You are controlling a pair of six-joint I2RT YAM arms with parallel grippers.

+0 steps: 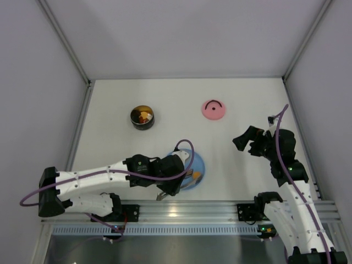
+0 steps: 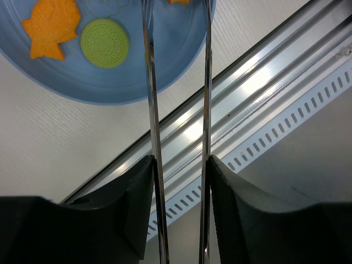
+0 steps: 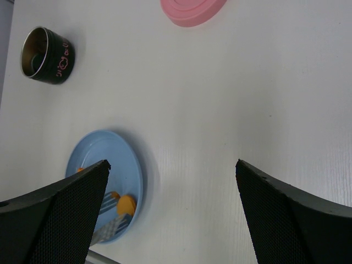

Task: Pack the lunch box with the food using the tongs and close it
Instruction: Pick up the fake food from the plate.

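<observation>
over the plate [image 2: 110, 82] — tongs [image 2: 207, 110] tips cropped

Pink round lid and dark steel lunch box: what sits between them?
Nothing: only bare white table separates the pink round lid from the dark steel lunch box, clearest in the top view.

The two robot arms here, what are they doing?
The left gripper holds the tongs, reaching over the blue plate, where an orange fish piece and a green cookie lie. The lunch box stands open farther back with some food inside; its pink lid lies apart on the table. The right gripper hangs open and empty.
</observation>
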